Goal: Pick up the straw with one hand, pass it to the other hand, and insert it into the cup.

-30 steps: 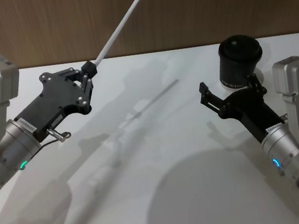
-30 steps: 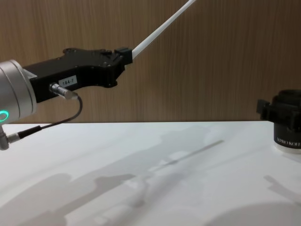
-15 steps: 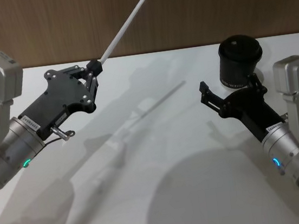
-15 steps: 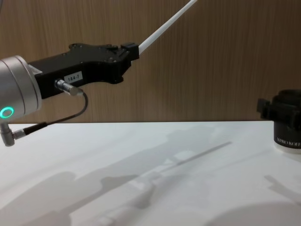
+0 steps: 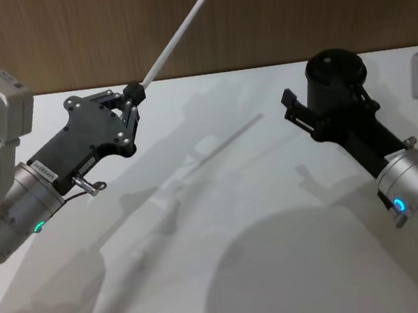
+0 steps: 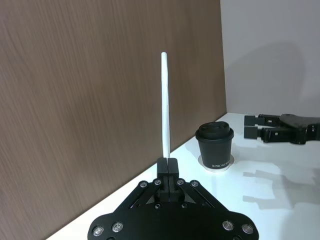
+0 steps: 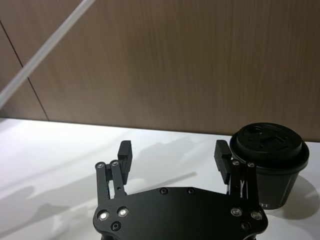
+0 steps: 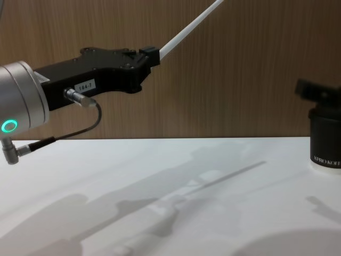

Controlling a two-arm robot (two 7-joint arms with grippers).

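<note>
Left pincer (image 5: 134, 91), at 9 o'clock, clamps the straw (image 5: 179, 34) by its low end, slanting toward 1 o'clock above the desk (image 5: 240, 221). Right pincer (image 7: 173, 151) gapes wide beside the cup (image 5: 334, 72) at 3 o'clock. An end grip may let the straw swivel at handover, and the right pincer could knock the cup.

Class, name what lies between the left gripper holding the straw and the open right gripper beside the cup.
In the head view, only bare table, crossed by shadows, lies between left gripper and right gripper.
</note>
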